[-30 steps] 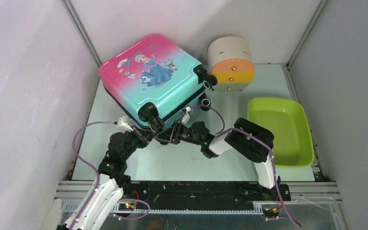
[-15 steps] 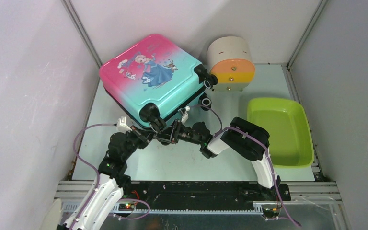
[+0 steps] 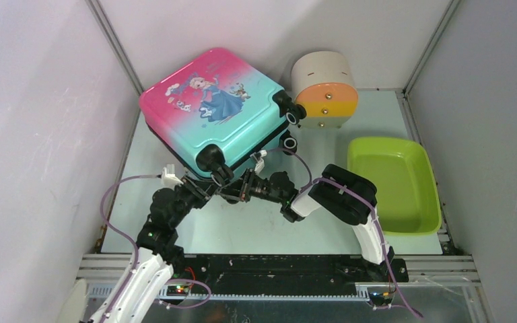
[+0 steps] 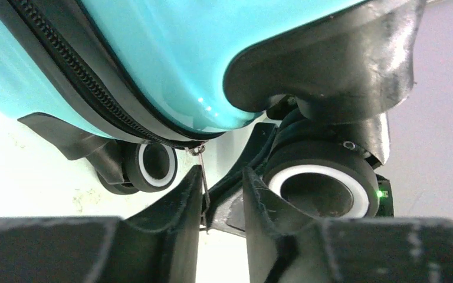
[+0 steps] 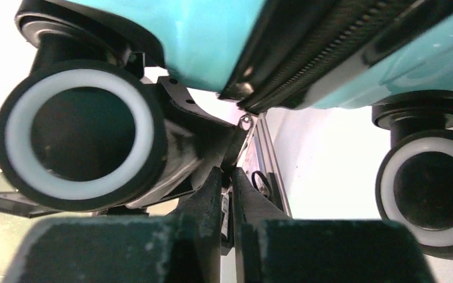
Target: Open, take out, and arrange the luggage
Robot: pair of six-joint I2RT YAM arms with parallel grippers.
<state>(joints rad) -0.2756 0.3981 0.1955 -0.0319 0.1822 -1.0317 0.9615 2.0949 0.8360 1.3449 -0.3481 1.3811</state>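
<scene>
The right gripper (image 5: 227, 180) pinches the zipper pull (image 5: 243, 128) hanging just above it from the luggage (image 3: 215, 101) — the left gripper (image 4: 223, 188) is parted alongside; the seam runs along the near wheel edge.

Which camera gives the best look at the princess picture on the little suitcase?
The top external view: the princess picture lies on the upward-facing side of the suitcase, in full sight. The two wrist views look from low down at its teal shell, zipper and wheels, and show none of the picture.
</scene>
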